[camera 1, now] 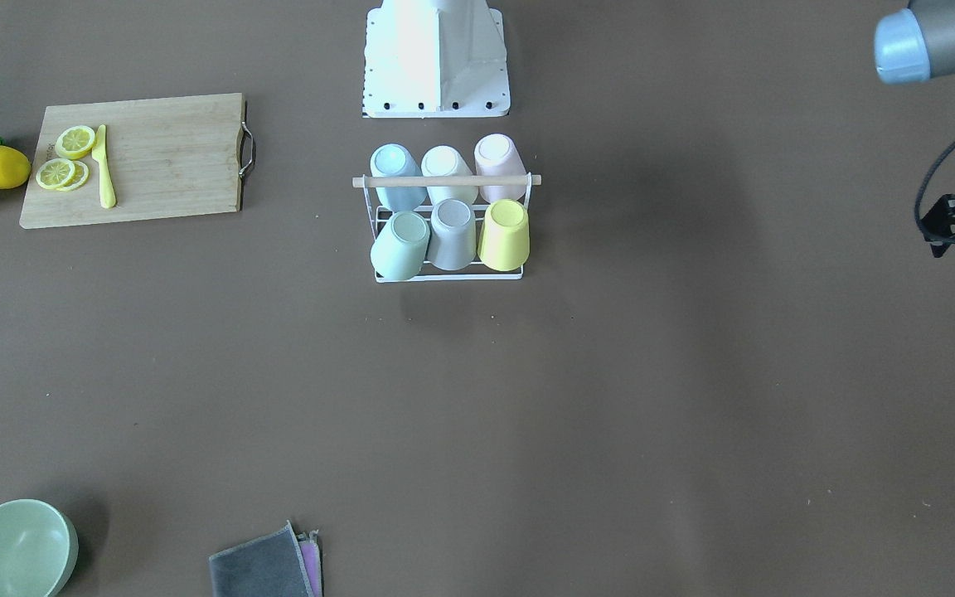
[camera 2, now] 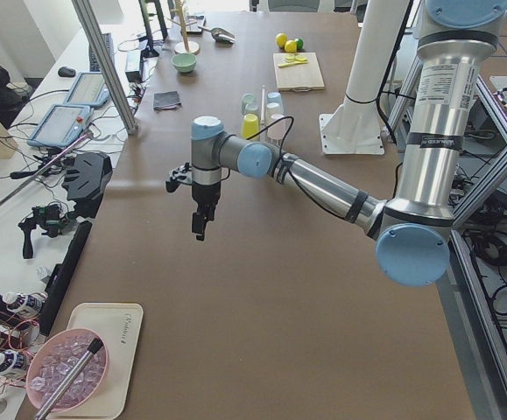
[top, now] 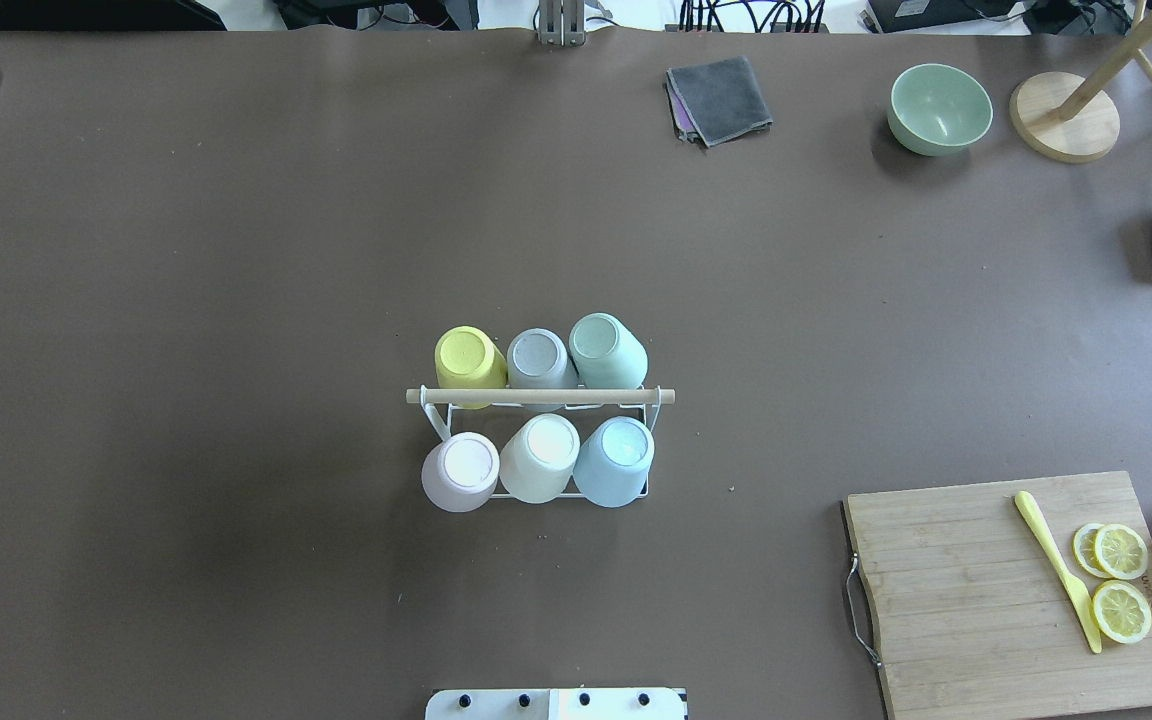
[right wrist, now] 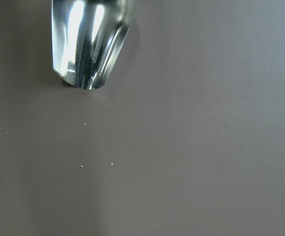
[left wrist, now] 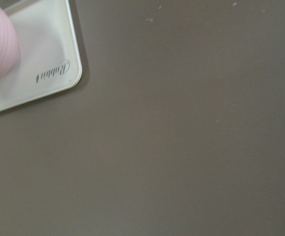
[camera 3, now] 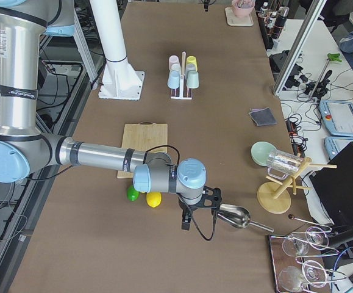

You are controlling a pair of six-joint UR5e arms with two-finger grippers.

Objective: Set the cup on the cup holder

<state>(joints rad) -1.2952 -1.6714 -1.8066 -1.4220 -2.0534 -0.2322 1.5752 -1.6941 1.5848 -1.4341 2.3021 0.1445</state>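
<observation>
Six cups inverted on cup holder, both rows full. Likely light, rigid, slick; pinch across sidewall. Well away from holder: left gripper, right gripper; both open.

Brown table; cup holder, board

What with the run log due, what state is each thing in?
cup holder: upright, both rows full
six cups: upside down on the holder
green bowl: upright, empty
cloths: folded, stacked
left hand: above the table, open
right hand: above the table, open
</observation>
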